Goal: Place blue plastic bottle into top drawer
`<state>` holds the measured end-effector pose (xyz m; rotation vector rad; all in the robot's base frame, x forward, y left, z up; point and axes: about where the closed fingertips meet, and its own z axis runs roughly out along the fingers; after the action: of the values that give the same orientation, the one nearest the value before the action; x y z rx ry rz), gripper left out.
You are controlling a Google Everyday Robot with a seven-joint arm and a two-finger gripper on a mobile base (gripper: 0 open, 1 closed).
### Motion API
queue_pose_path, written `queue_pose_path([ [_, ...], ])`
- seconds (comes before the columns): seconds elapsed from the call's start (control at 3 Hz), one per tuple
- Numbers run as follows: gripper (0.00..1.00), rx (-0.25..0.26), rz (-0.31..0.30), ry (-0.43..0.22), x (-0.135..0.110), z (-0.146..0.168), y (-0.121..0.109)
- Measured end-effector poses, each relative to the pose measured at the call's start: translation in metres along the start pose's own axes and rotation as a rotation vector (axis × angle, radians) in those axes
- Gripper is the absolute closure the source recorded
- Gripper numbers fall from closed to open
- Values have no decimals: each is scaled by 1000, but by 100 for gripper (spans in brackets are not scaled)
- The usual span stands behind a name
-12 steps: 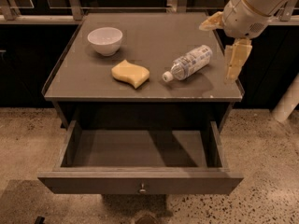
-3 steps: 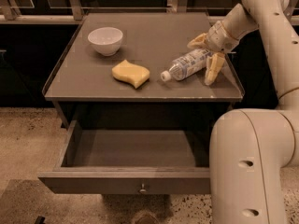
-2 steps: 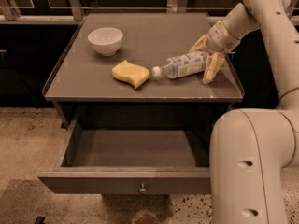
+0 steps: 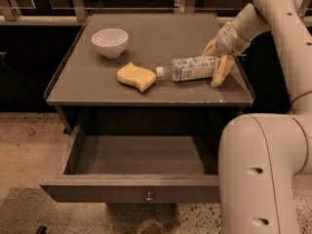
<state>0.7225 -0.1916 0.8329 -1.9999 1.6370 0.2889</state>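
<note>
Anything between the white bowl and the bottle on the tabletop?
Camera view: only the yellow sponge, between white bowl and blue plastic bottle. The gripper straddles the bottle's base.

Quick count from what I can see: one blue plastic bottle [image 4: 189, 68] lying on its side, one wavy yellow sponge [image 4: 136, 76], one white bowl [image 4: 109, 42], all on one table [image 4: 97, 89]. One top drawer [image 4: 131, 189] pulled open below, with one knob [image 4: 149, 197]. One gripper [image 4: 217, 62] at the bottle's base end, on the table's right side.
</note>
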Motion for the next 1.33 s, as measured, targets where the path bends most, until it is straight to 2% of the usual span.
queue_pose_path([
  [0.33,100,0,0,0,0,0,0],
  [0.67,100,0,0,0,-2,-4,-1],
  [1.33,100,41,-58,82,-62,-27,-28],
])
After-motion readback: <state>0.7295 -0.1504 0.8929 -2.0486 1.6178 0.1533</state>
